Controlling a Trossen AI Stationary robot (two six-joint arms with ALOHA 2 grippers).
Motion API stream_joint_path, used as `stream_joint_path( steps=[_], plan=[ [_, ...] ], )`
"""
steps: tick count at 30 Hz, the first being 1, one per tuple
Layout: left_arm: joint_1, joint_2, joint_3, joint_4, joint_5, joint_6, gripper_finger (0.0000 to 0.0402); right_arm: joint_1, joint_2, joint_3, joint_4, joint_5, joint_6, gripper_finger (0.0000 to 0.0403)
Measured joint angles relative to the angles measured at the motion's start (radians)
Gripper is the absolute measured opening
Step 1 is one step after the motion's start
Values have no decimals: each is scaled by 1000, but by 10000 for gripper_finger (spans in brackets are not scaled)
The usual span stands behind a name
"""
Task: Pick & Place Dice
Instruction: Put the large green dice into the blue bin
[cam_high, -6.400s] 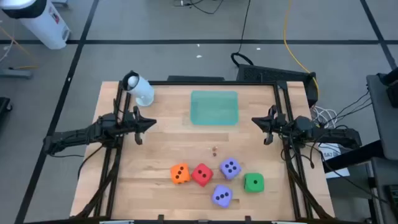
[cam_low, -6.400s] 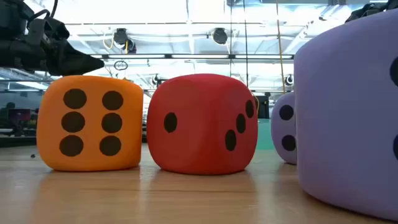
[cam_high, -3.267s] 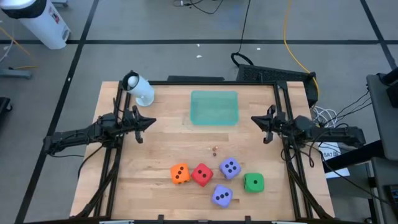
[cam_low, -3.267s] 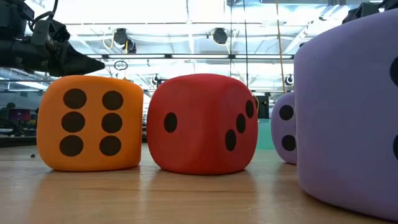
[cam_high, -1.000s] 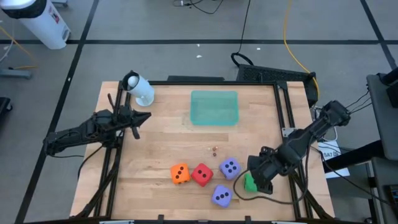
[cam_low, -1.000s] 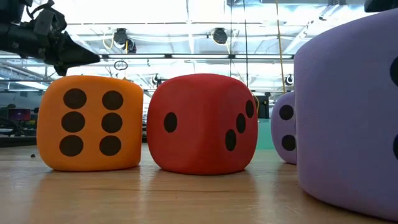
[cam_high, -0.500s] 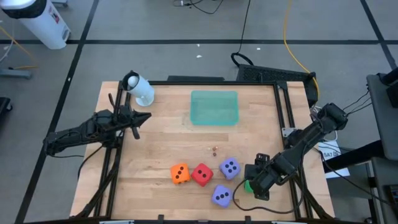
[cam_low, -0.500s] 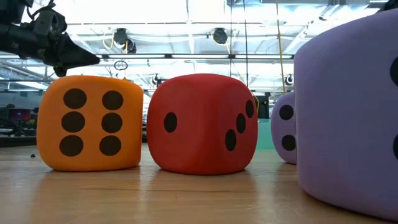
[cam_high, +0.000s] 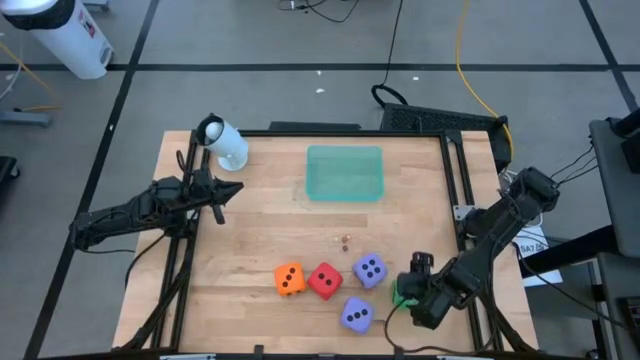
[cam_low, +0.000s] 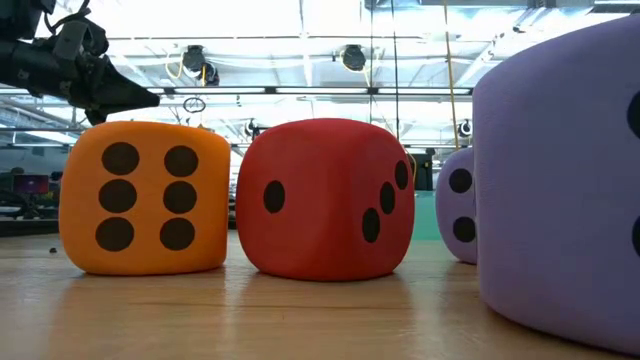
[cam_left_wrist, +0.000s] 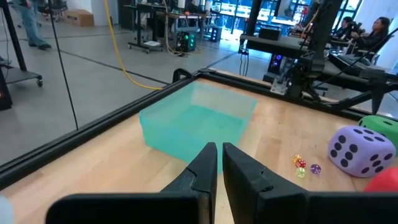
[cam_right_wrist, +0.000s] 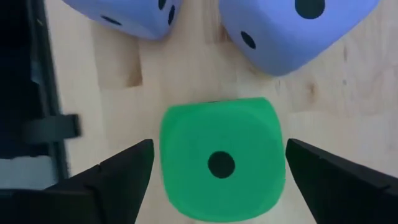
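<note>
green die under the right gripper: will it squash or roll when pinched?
Probably squashes a bit: the green die has rounded, soft-looking corners, like foam. It likely won't roll, sitting flat on the table. The right gripper is open with a finger on either side, so a centred pinch looks likely. The left gripper waits shut.

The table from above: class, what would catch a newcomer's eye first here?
The bright dice near the front edge: orange die, red die, two purple ones. The right gripper straddles the green die, fingers open either side. A teal tray sits at the far middle.
</note>
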Motion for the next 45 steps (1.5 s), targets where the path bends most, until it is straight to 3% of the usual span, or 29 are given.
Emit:
stream_joint_path(
  steps=[23,32,45],
  plan=[
    [0,0,0,-16,15,-20,33,1,46,-36,13,-3,-20,339],
    [0,0,0,-16,16,-19,33,-11,45,-169,96,-79,4,339],
    [0,0,0,-16,19,3,33,-44,46,-197,107,-137,-20,339]
  ],
)
